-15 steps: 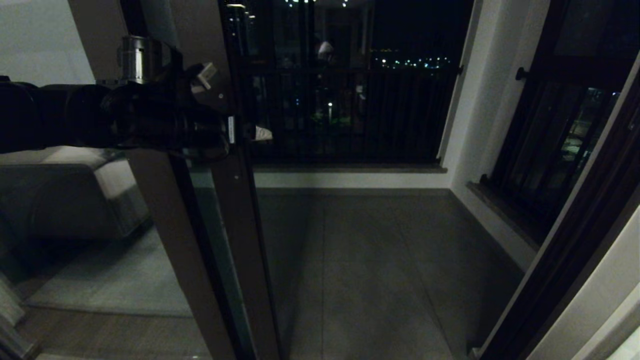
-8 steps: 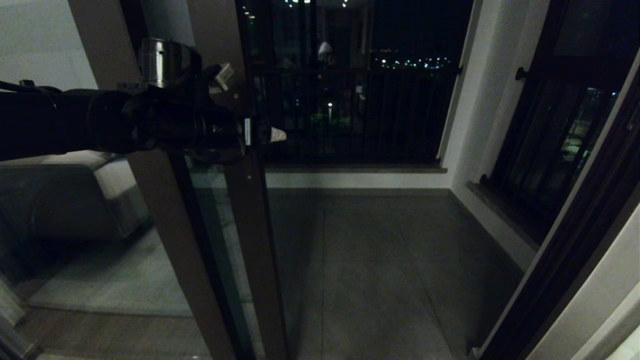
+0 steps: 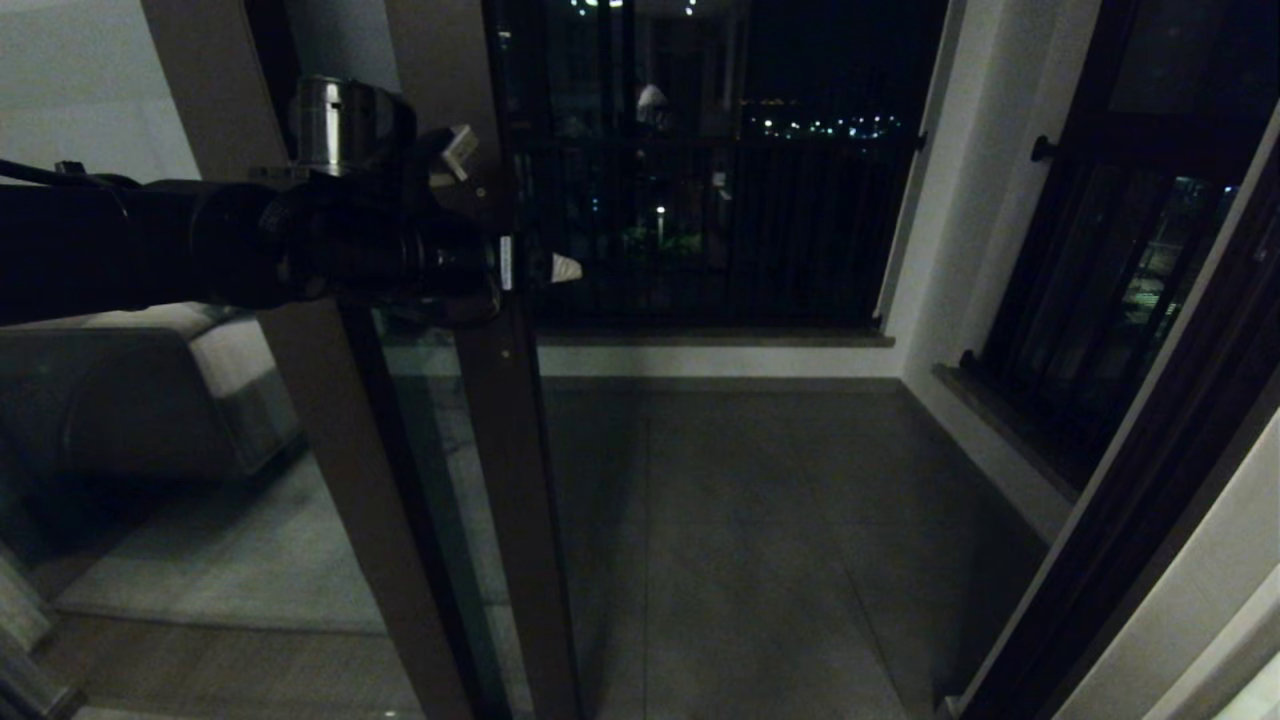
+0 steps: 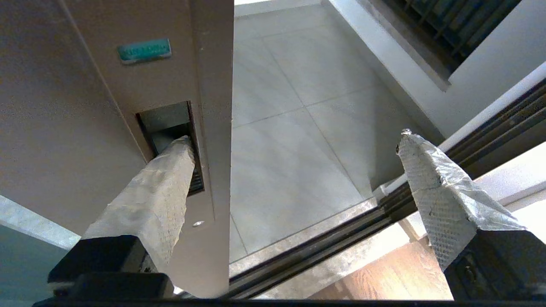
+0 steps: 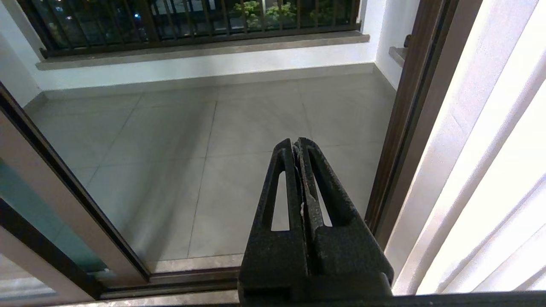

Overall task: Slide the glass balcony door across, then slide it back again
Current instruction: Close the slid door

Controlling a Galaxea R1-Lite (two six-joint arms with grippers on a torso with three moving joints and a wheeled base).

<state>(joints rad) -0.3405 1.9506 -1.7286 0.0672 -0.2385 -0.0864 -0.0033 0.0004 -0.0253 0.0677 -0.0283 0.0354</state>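
The glass balcony door (image 3: 510,450) stands left of centre in the head view, its dark brown stile (image 4: 170,72) partway across the opening. My left gripper (image 3: 505,210) is at the stile at handle height and is open. One taped finger (image 4: 158,192) has its tip inside the recessed handle slot (image 4: 166,119). The other finger (image 4: 431,183) hangs free over the doorway, so the left gripper (image 4: 294,138) spans the stile's edge. A small screw (image 4: 197,223) shows below the slot. My right gripper (image 5: 295,143) is shut on nothing, held low before the open doorway, and is out of the head view.
A fixed panel's brown post (image 3: 330,450) stands just left of the door. The tiled balcony floor (image 3: 750,520) lies beyond the dark floor track (image 4: 324,251). A railing (image 3: 700,220) closes the far side, a barred side window (image 3: 1100,280) the right, and the door frame (image 3: 1130,520) stands near right.
The door stile and my left gripper have moved together to the right, slower in the last half second. The gap between stile and fixed post has widened.
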